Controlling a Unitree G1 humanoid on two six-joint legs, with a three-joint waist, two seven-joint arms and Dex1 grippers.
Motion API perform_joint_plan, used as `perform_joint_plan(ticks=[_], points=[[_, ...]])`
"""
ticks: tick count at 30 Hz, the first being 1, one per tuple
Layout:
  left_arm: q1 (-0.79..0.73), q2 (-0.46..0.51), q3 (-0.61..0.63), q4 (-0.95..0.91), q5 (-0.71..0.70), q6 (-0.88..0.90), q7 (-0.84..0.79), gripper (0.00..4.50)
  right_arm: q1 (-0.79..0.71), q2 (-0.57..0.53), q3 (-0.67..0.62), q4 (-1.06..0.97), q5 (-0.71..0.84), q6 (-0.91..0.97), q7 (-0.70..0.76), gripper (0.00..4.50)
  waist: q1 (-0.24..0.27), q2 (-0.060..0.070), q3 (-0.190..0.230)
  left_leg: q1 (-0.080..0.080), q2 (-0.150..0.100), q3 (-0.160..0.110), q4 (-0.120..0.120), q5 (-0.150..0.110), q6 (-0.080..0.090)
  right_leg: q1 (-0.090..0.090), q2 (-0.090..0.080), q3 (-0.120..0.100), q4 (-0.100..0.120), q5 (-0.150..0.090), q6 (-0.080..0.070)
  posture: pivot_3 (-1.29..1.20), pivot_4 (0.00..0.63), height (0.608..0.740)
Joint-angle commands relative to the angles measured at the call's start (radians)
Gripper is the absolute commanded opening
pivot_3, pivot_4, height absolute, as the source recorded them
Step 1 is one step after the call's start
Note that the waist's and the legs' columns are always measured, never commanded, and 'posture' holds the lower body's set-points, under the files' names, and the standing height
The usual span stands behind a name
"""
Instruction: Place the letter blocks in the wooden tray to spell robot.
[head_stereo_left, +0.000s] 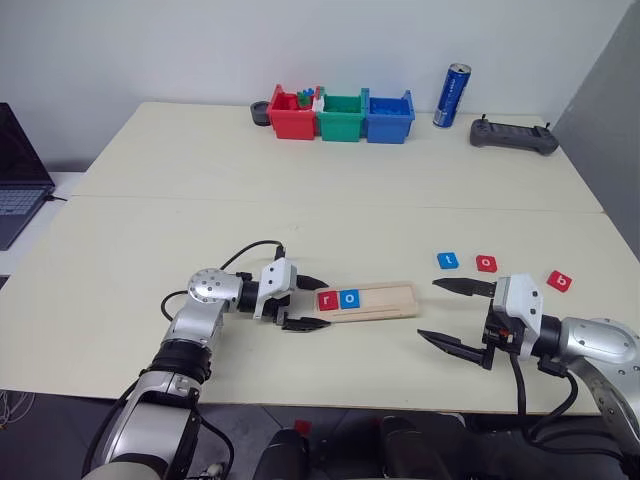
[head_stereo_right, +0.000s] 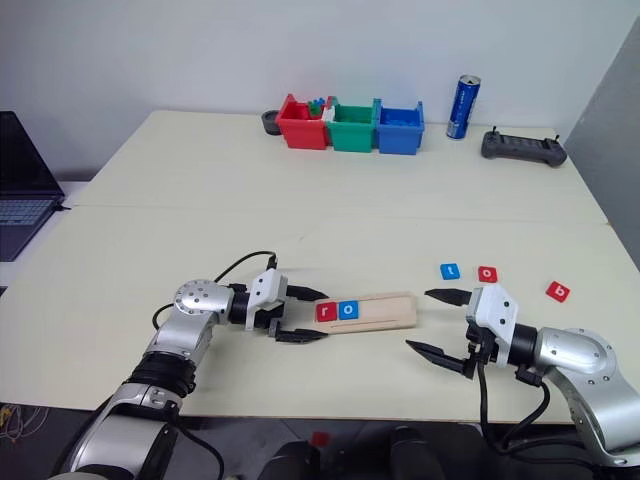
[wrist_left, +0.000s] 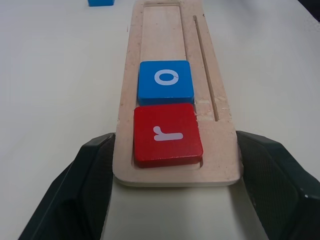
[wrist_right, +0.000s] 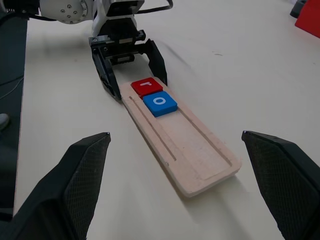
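The wooden tray (head_stereo_left: 390, 297) lies near the table's front edge, a red "r" block (head_stereo_left: 327, 299) and a blue "o" block (head_stereo_left: 349, 298) side by side at its left end. My left gripper (head_stereo_left: 328, 303) is shut on that end, one finger against each long side. Right of the tray's far end my right gripper (head_stereo_left: 428, 310) stands open and empty, pointing at the tray. Beyond it lie three loose letter blocks: a blue "t" (head_stereo_left: 447, 261), a red "o" (head_stereo_left: 486, 263) and a red "b" (head_stereo_left: 560, 281).
Red (head_stereo_left: 293, 118), green (head_stereo_left: 341, 118) and blue (head_stereo_left: 389, 118) plastic bins stand in a row at the back, with a blue can (head_stereo_left: 452, 96) and a black controller (head_stereo_left: 513, 135) to their right. A laptop (head_stereo_left: 20, 175) sits off the table's left edge.
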Motion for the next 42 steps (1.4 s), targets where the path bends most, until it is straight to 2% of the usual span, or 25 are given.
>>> perform_joint_plan(ticks=[1, 7, 13, 17, 25, 42], points=[[-0.008, 0.010, -0.009, -0.039, -0.028, -0.016, -0.014, 3.37, -0.040, 0.001, -0.010, -0.006, 0.030, 0.016, -0.002, 4.50, 0.000, 0.000, 0.000, 0.000, 0.000, 0.000, 0.000, 0.000, 0.000, 0.000, 0.000, 0.000, 0.000, 0.000, 0.000, 0.00, 0.150, 0.740], [-0.093, -0.002, -0.021, 0.110, -0.007, -0.089, -0.022, 3.37, -0.054, 0.001, 0.001, 0.027, 0.011, 0.005, 0.012, 4.50, 0.006, 0.000, 0.000, 0.000, 0.000, 0.000, 0.000, 0.000, 0.000, 0.000, 0.000, 0.000, 0.000, 0.000, 0.000, 0.00, 0.150, 0.740], [-0.264, -0.080, -0.050, 0.344, 0.054, -0.186, 0.025, 3.37, -0.096, 0.023, 0.008, 0.032, 0.019, 0.042, -0.024, 4.50, 0.008, 0.000, 0.000, -0.001, -0.001, 0.000, 0.000, 0.000, 0.000, 0.000, 0.000, 0.000, 0.000, 0.000, 0.000, 0.00, 0.150, 0.740], [-0.330, -0.141, -0.061, 0.432, 0.078, -0.215, 0.042, 3.37, -0.075, 0.007, 0.018, 0.022, -0.005, 0.025, -0.009, 4.50, 0.007, 0.000, 0.000, -0.001, -0.001, 0.000, -0.001, 0.000, 0.000, -0.001, 0.000, -0.001, -0.001, 0.000, 0.000, 0.00, 0.150, 0.740], [-0.356, -0.198, -0.084, 0.488, 0.108, -0.241, 0.032, 3.37, -0.023, -0.004, -0.010, 0.014, -0.008, 0.019, -0.025, 4.50, 0.003, -0.001, 0.000, -0.001, -0.001, 0.000, 0.000, -0.001, 0.001, -0.001, 0.000, 0.000, 0.000, 0.000, 0.000, 0.00, 0.150, 0.740], [-0.351, -0.200, -0.078, 0.505, 0.138, -0.242, 0.077, 3.37, -0.042, 0.007, 0.006, 0.039, -0.026, 0.009, -0.044, 4.50, 0.003, -0.001, 0.000, -0.001, -0.001, 0.000, 0.000, -0.001, 0.001, -0.001, 0.000, 0.000, 0.000, 0.000, 0.000, 0.00, 0.150, 0.740]])
